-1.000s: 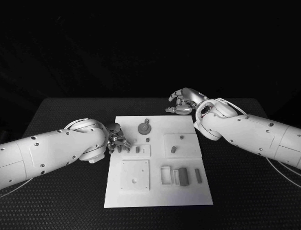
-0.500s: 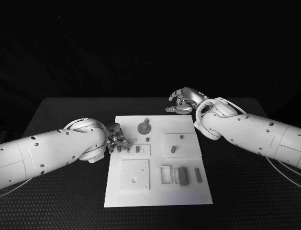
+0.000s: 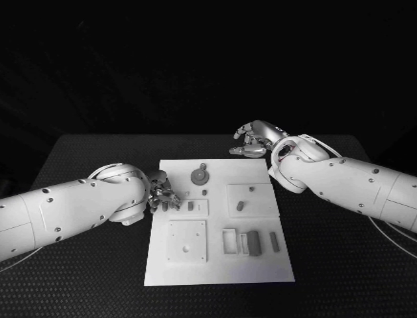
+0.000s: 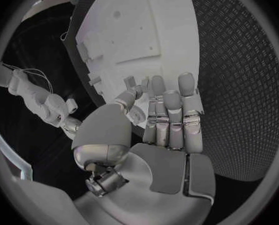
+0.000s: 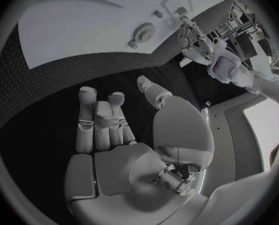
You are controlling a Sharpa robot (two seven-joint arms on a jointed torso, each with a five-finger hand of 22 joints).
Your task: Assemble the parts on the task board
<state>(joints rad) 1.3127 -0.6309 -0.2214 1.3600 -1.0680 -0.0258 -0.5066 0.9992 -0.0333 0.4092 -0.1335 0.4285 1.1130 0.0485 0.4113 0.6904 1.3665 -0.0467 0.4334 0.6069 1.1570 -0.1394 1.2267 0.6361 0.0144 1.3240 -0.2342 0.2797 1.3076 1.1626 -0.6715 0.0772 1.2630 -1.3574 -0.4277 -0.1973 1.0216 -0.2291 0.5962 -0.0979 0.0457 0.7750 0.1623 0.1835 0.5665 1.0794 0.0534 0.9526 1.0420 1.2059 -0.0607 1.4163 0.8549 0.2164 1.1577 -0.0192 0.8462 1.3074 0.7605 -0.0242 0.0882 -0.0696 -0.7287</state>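
Note:
The white task board (image 3: 218,222) lies mid-table and also shows in the wrist views (image 4: 139,30) (image 5: 83,25). Grey parts rest on it: a round part (image 3: 199,176) (image 5: 142,32) near the far edge, a small piece (image 3: 191,206) in a raised square, another piece (image 3: 240,207) to its right, and two bars (image 3: 254,243) near the front. My left hand (image 3: 162,197) (image 4: 167,120) hovers at the board's left edge, fingers nearly closed, most likely holding something. My right hand (image 3: 254,142) (image 5: 114,130) hangs over the black table beyond the board's far right corner, loosely curled and empty.
The black table (image 3: 93,265) stretches on both sides of the board. A raised square plate (image 3: 187,242) with a small hole sits at the board's front left, and a narrow frame (image 3: 230,240) stands beside the bars. My right forearm (image 3: 361,189) crosses above the table's right side.

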